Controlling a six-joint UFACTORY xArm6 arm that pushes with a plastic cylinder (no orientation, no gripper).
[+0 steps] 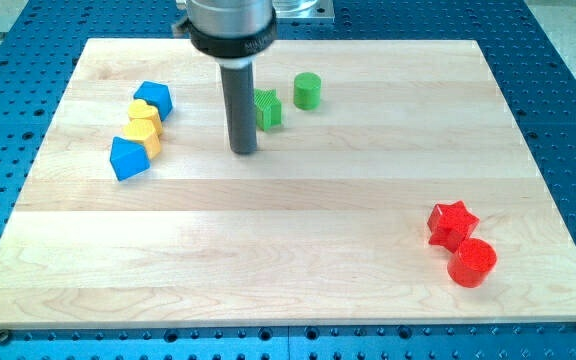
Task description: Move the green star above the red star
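Note:
The green star (pixel 267 109) lies near the top middle of the wooden board (pixel 288 260), partly hidden behind my rod. The red star (pixel 451 224) lies far off at the lower right. My tip (pixel 244 151) rests on the board just left of and slightly below the green star, close to it; I cannot tell if they touch.
A green cylinder (pixel 307 90) stands right of the green star. A red cylinder (pixel 471 263) sits just below the red star. At the left, two blue blocks (pixel 153 99) (pixel 128 158) and two yellow blocks (pixel 143 113) (pixel 144 134) cluster together.

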